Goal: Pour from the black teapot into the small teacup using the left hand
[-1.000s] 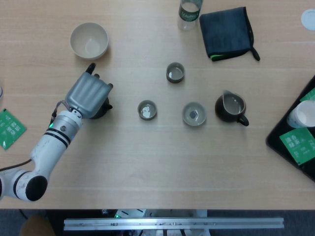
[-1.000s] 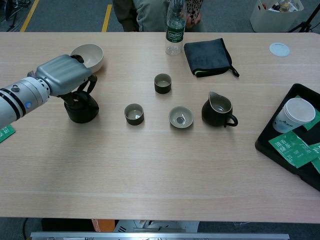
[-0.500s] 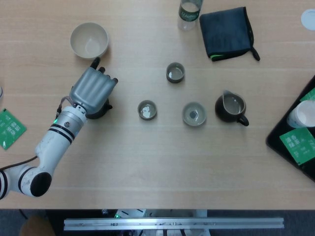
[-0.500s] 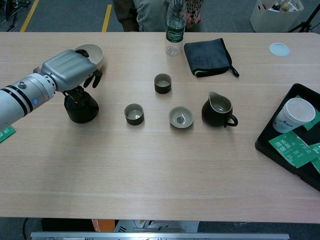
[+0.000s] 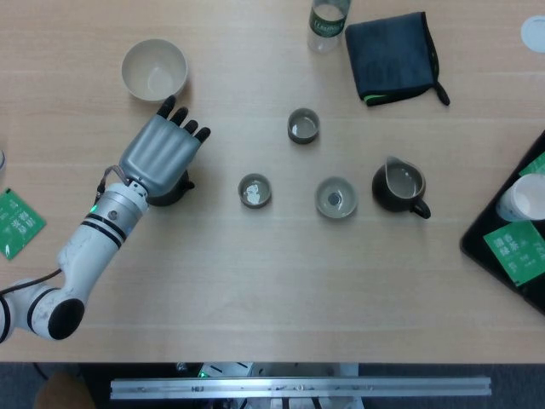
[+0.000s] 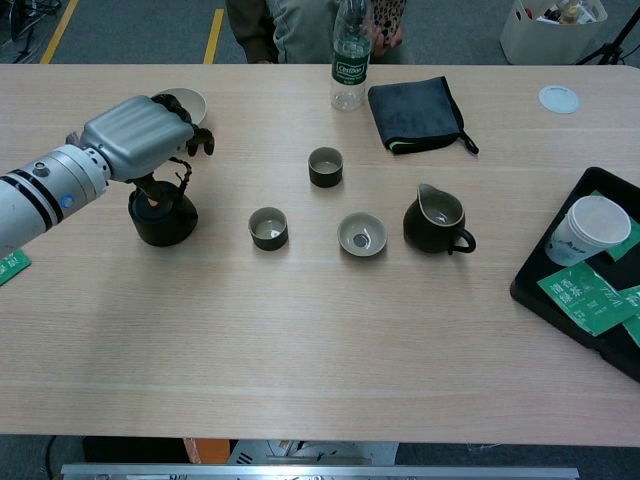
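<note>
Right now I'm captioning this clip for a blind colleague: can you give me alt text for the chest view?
The robot's left hand hovers open over the black teapot at the table's left, holding nothing. To its right stand three small teacups, a dark pitcher, a folded cloth and a water bottle.

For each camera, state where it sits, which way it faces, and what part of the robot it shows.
Head view: high above the table, looking almost straight down; shows the left arm and left robot hand over the black teapot.
Chest view: lower, at the table's near edge, facing obliquely across it; shows the left robot hand above the black teapot.
Shared: that hand, teapot, small teacup.
</note>
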